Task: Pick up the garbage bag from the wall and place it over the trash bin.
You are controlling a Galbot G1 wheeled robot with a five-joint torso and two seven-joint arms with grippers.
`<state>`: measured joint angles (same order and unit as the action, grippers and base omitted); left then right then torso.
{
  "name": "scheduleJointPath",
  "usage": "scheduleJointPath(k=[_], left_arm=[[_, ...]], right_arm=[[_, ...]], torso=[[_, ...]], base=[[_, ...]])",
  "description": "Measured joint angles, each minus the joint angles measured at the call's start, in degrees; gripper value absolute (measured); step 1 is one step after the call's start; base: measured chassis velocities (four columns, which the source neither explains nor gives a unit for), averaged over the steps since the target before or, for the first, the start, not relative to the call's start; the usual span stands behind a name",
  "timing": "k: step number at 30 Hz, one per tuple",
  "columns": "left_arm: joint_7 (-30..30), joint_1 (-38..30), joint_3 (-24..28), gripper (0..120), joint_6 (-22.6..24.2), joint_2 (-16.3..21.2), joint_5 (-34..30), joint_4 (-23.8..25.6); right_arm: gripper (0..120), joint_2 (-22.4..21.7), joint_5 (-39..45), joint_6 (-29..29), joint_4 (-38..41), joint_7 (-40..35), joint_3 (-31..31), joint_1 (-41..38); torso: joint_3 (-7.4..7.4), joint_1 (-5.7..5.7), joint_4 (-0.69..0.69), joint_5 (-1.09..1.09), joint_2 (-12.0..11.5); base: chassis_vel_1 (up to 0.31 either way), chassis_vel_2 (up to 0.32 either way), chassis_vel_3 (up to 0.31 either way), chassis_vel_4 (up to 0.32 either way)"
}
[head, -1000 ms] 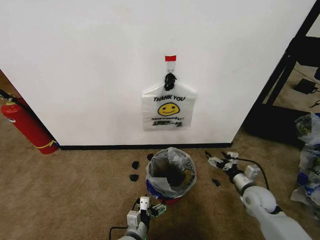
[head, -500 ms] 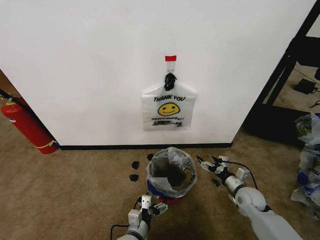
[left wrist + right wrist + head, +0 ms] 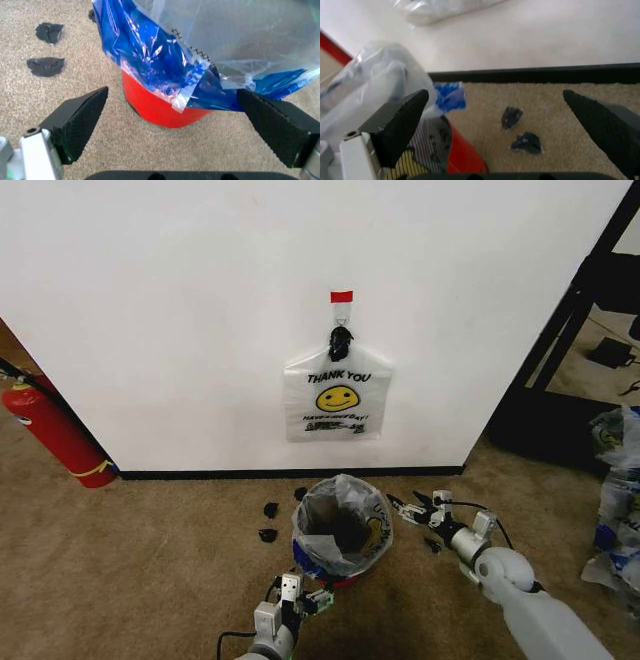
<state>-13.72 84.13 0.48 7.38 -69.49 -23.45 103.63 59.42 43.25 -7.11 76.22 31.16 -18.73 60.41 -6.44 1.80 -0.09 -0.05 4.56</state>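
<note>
The garbage bag, translucent with blue patches, lies draped over the trash bin, a black mesh bin with a red base, on the carpet below the wall. My left gripper is low at the bin's near side and open. In the left wrist view, the gripper has its fingers spread either side of the red base and the blue bag edge. My right gripper is open, close beside the bin's right rim. The right wrist view has this gripper beside the bag.
A flat "THANK YOU" smiley bag with black-knotted handles hangs on the hook under red tape. A red fire extinguisher leans at the left. Black scraps lie on the carpet. A black shelf frame and plastic bags stand at the right.
My right gripper has moved left across the carpet, closing in on the bin's right rim. The left gripper and the bag on the bin have stayed put.
</note>
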Motion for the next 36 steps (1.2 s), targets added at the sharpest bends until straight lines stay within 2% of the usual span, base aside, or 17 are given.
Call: scheduleJointPath(k=[9, 16, 25, 36], left_arm=[[-0.1, 0.1, -0.2, 100, -0.1, 0.0, 0.2, 0.2], [-0.2, -0.1, -0.1, 100, 0.0, -0.4, 0.4, 0.1], [-0.2, -0.6, 0.0, 100, 0.3, -0.7, 0.4, -0.1], [-0.2, -0.9, 0.1, 100, 0.4, -0.8, 0.3, -0.5]], right_arm=[[100, 0.7, -4.2, 0.3, -6.2, 8.6, -0.8, -2.8], [100, 1.2, -3.6, 2.0, -7.9, 13.0, -1.2, -3.6], [100, 2.3, -1.8, 3.6, -8.9, 11.1, 0.2, -4.9], [100, 4.5, -6.6, 4.6, -13.1, 10.6, 1.6, -7.0]], torso=[[0.0, 0.0, 0.0, 0.0, 0.0], [0.0, 0.0, 0.01, 0.0, 0.0], [0.0, 0.0, 0.01, -0.01, 0.0], [0.0, 0.0, 0.01, 0.0, 0.0]], base=[[0.0, 0.0, 0.0, 0.0], [0.0, 0.0, 0.0, 0.0], [0.0, 0.0, 0.0, 0.0], [0.0, 0.0, 0.0, 0.0]])
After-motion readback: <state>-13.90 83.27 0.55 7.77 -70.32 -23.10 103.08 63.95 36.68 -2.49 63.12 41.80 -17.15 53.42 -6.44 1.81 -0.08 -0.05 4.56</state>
